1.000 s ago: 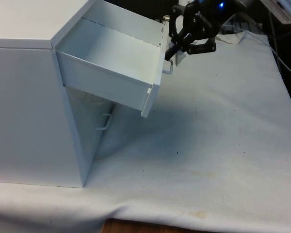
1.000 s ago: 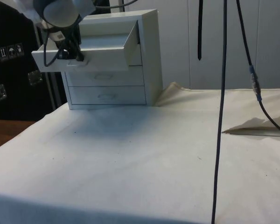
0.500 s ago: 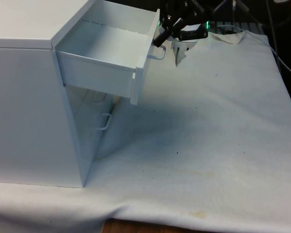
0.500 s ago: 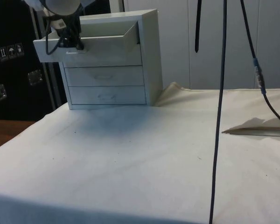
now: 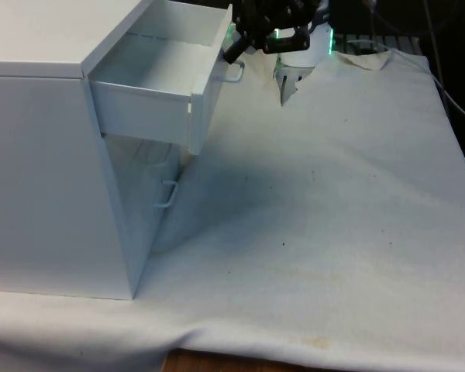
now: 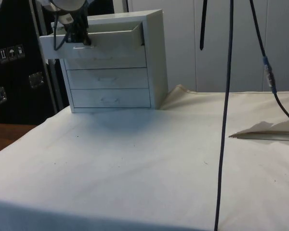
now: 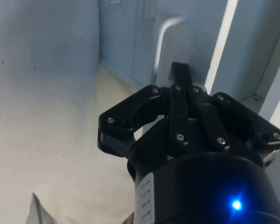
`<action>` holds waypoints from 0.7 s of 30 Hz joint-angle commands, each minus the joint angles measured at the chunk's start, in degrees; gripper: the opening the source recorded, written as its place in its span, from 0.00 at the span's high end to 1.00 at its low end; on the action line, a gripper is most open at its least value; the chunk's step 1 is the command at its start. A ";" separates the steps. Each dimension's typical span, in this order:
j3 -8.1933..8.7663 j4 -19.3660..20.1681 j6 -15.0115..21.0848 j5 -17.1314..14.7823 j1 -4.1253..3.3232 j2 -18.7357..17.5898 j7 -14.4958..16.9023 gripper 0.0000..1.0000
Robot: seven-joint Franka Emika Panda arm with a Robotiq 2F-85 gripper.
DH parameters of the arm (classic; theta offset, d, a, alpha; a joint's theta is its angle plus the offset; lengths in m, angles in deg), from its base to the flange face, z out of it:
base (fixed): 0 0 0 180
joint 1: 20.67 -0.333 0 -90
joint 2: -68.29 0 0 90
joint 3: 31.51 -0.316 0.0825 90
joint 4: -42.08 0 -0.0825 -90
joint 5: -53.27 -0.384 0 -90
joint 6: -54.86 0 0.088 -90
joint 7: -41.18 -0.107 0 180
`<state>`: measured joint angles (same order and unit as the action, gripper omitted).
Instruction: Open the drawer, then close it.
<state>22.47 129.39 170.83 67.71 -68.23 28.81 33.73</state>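
Top drawer (image 5: 159, 85) of the chest (image 5: 46, 147) is out, roughly halfway by the look of it, and the end effector (image 5: 234, 48) is right up against the drawer front at its handle (image 5: 234, 74). From the wrist view the fingers (image 7: 179, 86) are pressed together, one flat stack, with the handle (image 7: 164, 37) just beyond their tip; they look to be leaning on the front rather than pinching the bar, though contact itself is hard to confirm. The side view puts the end effector (image 6: 79, 37) at the drawer front (image 6: 62, 45), with the three lower drawers (image 6: 108, 89) shut flush beneath. So this reads as the closing half of the job. To do it well, push straight along the drawer's travel, square to the front, so the box doesn't cock in its runners. Keep the contact low and central near the handle, steady pace, no jabbing. The chest sits loose on the desk (image 5: 341, 201), so a hard shove could skid it; ease off as the front nears flush.
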 commanded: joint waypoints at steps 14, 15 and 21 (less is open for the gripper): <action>3.04 2.18 3.61 0.34 1.78 1.55 5.16 1.00; 3.09 2.18 3.67 0.29 1.89 1.55 5.39 1.00; 3.38 2.29 4.30 0.23 2.75 1.55 6.53 1.00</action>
<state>25.96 131.28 174.27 67.71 -65.53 29.96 40.09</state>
